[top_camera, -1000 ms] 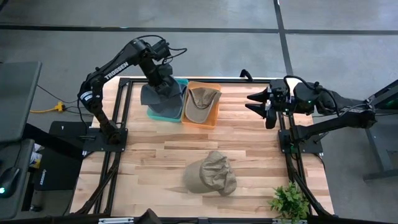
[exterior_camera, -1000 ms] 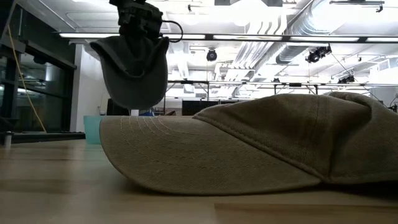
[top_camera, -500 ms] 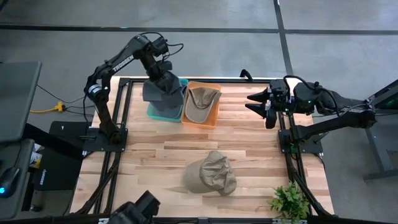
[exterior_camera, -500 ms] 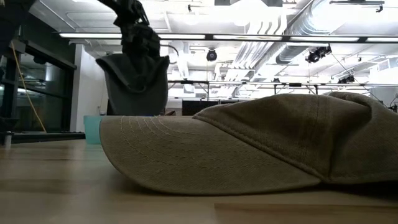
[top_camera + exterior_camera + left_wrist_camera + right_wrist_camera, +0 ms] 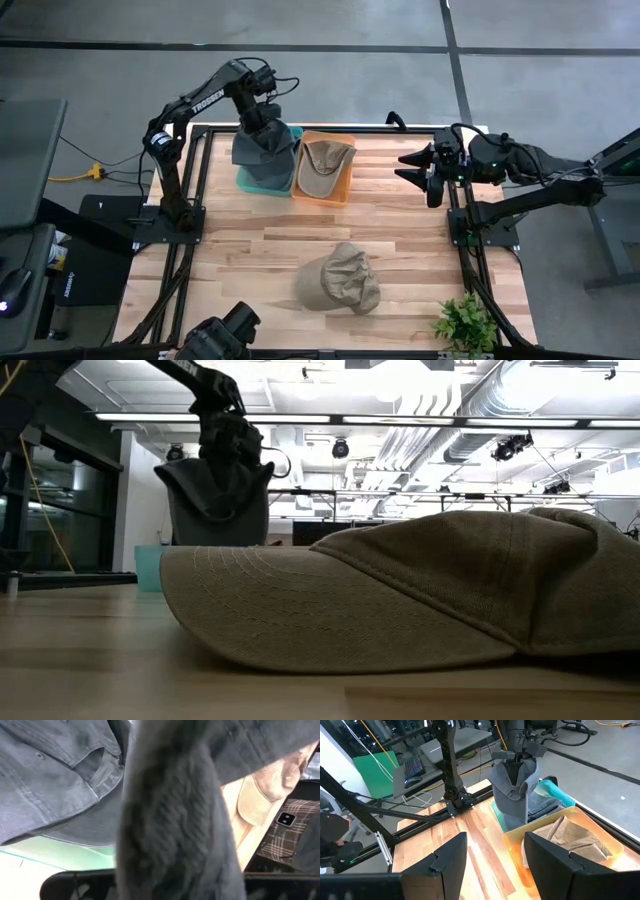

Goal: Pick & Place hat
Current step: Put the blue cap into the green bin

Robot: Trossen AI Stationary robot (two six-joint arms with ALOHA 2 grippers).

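Over the teal bin (image 5: 262,182), the left pincer (image 5: 262,122) grips a grey hat (image 5: 262,148), unreleased, while the tan hat (image 5: 340,279) awaits on the desk (image 5: 250,250); the right pincer (image 5: 412,167) idles open.

A robotics lab: exposed ceiling ducts (image 5: 500,420), strip lights (image 5: 330,418), concrete floor (image 5: 330,90), wooden workbench (image 5: 250,250) at centre.
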